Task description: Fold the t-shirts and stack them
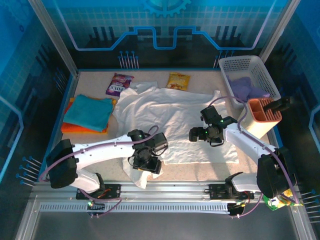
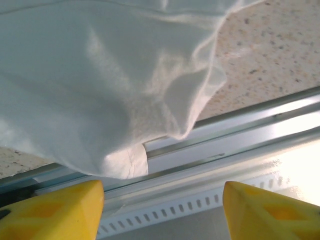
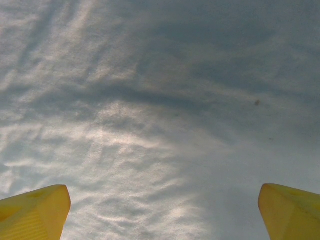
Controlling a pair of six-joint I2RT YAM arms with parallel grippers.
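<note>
Here's the table (image 1: 200, 75), speckled and pale, and the white shirt (image 1: 170, 115) takes up most of the middle of it, spread out flat but rumpled, with creases running across it. Its near-left corner is bunched up and spills over the table's near edge onto the rail (image 1: 165, 190). Back right, the basket (image 1: 250, 70) sits in the corner with a purple cloth (image 1: 245, 89) lying in it. Over on the left, the teal shirt (image 1: 90, 111) is folded and lies on top of the folded orange shirt (image 1: 75, 128), the pair just beside the white shirt's left sleeve.

Now the arms. The left gripper (image 1: 145, 166) hangs over that bunched corner at the near edge, and on the left wrist view its yellow fingers (image 2: 55, 212) stand wide apart with nothing between them, the fold of white cloth just beyond the tips. The right gripper (image 1: 194, 134) hovers over the right half of the white shirt, and its fingers (image 3: 35, 212) are spread as wide as can be, white cloth below them, nothing gripped.

An orange-topped holder (image 1: 264, 112) stands in front of the basket. At the back, the purple packet (image 1: 119, 84) and the yellow packet (image 1: 178, 81) lie just past the white shirt's far edge
</note>
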